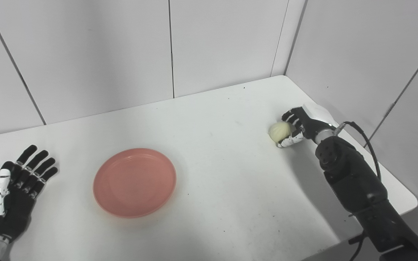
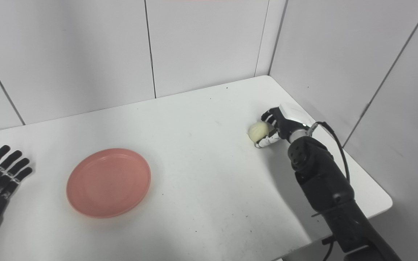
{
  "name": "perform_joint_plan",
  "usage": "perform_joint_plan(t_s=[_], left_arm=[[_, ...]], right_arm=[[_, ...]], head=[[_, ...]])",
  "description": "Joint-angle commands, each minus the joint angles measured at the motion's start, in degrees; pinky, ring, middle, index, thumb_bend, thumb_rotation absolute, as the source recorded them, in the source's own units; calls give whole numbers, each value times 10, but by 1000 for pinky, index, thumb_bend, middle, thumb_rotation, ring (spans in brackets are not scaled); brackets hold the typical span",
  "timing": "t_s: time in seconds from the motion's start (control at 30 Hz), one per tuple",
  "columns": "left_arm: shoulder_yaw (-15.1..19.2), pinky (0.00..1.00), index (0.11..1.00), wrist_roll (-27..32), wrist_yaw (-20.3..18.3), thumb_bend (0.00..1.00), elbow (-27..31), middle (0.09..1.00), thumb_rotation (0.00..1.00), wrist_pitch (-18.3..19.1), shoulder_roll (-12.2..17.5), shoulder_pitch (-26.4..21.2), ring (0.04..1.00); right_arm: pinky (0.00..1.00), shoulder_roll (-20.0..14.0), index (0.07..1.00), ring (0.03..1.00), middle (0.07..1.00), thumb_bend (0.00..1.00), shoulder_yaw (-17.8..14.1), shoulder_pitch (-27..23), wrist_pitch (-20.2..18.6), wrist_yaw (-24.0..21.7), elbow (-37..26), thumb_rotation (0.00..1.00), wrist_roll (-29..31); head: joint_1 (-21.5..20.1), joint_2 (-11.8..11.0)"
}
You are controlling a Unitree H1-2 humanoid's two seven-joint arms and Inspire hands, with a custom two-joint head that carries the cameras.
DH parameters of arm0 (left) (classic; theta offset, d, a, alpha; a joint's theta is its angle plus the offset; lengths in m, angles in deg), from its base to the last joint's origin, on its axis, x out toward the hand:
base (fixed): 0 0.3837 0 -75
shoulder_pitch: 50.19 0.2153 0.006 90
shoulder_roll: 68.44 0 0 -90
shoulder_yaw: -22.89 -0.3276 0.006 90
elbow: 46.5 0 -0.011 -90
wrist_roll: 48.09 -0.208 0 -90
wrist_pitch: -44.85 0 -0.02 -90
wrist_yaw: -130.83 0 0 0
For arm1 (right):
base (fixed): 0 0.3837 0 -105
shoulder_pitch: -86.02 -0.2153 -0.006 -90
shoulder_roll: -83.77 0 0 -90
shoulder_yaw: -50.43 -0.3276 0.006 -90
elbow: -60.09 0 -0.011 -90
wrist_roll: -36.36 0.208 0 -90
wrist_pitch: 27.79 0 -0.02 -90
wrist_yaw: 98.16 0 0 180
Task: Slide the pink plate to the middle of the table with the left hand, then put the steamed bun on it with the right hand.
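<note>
- Left hand [image 1: 11,190] is lying nearest, flat on table [image 1: 230,188], fingers spread, holding nothing, well apart from pink plate [image 1: 134,182].
- Plate is sitting left of centre; slide looks done or nearly.
- Right hand [image 1: 298,128] is curling around steamed bun [image 1: 280,131] near the right edge; firm grip unclear.
- Next: lifting bun, carrying left across open tabletop.
</note>
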Motion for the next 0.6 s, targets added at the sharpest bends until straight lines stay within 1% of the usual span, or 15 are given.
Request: perform_joint_plan(t_s=[0.0, 0.07, 0.2, 0.37, 0.47, 0.57], left_arm=[[-2, 858, 859, -12, 20, 466, -37, 864, 863, 53, 4, 53, 847], [-2, 861, 859, -12, 19, 465, -38, 863, 866, 53, 4, 53, 847], [-3, 865, 861, -14, 17, 464, -40, 867, 878, 50, 5, 52, 851], [-4, 856, 859, -15, 18, 470, -42, 864, 869, 49, 3, 51, 847], [-6, 870, 873, -13, 12, 463, -47, 876, 890, 44, 1, 50, 860], [-7, 880, 880, -15, 16, 459, -42, 884, 897, 45, -3, 53, 868]], right_arm=[[353, -22, 521, 421, 446, 531, -3, -14, 23, 32, 0, 6, -6], [354, -22, 513, 429, 448, 528, -1, -14, 31, 43, 7, 1, -2], [337, -20, 529, 418, 437, 523, 0, -13, 43, 59, 12, 0, 3], [339, -20, 530, 421, 435, 523, 0, -17, 32, 57, 13, 0, 7], [333, -20, 532, 413, 431, 522, -2, -20, 33, 58, 15, 0, 11], [320, -22, 534, 399, 425, 521, -5, -20, 28, 53, 5, 0, 14]], head=[[0, 1], [0, 1], [0, 1], [7, -2], [14, -4], [24, -6]])
